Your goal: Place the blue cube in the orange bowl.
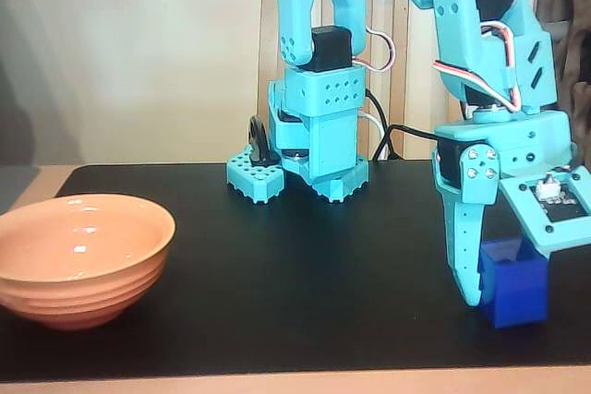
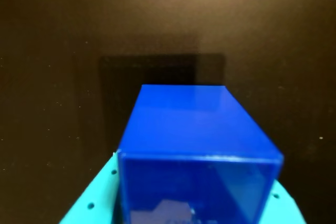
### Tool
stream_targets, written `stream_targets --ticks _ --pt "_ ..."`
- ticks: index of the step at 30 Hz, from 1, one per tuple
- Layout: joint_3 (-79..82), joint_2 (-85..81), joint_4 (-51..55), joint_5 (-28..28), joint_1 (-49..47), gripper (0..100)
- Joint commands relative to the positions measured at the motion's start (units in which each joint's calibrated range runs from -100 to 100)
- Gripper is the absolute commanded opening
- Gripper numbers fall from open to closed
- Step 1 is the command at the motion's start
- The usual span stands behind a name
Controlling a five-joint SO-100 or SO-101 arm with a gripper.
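Note:
The blue cube is at the right end of the black mat, its underside at or just above the surface; I cannot tell which. My gripper comes down on it from above and is shut on it. One turquoise finger presses against its left face, while the other jaw sits above and behind it. In the wrist view the blue cube fills the lower middle, with the gripper hugging both its sides. The orange bowl stands empty and upright at the far left, well away from the cube.
The arm's turquoise base stands at the back middle of the black mat, with cables running behind it. The wooden table edge runs along the front. A pale wall is behind.

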Motion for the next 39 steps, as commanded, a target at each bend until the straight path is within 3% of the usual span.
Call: stream_targets --ticks 1,22,39 --pt "-4.6 -8.5 -1.2 -0.5 3.0 15" --pt "-4.7 -20.3 -1.5 -0.5 6.1 15" --pt "-4.7 -28.0 -1.1 -0.4 17.8 15"
